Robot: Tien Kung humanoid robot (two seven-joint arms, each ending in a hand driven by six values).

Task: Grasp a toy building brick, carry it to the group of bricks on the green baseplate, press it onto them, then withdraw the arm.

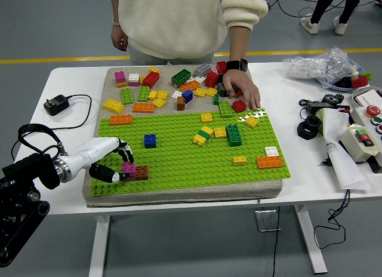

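left robot hand (114, 163) | closed on the magenta brick (128, 167) at lower left of the green baseplate (179, 160) | brick upright, studs up, seated beside brown brick (141, 172); long axis cannot be told

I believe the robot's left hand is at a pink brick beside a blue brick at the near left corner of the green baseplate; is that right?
Not quite: the brick beside the pink brick is brown, not blue. The head view shows the left hand at that pair, at the near left corner of the green baseplate.

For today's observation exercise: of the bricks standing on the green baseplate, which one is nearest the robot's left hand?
The magenta brick, at the left hand's fingers, beside the brown brick in the green baseplate's near-left corner.
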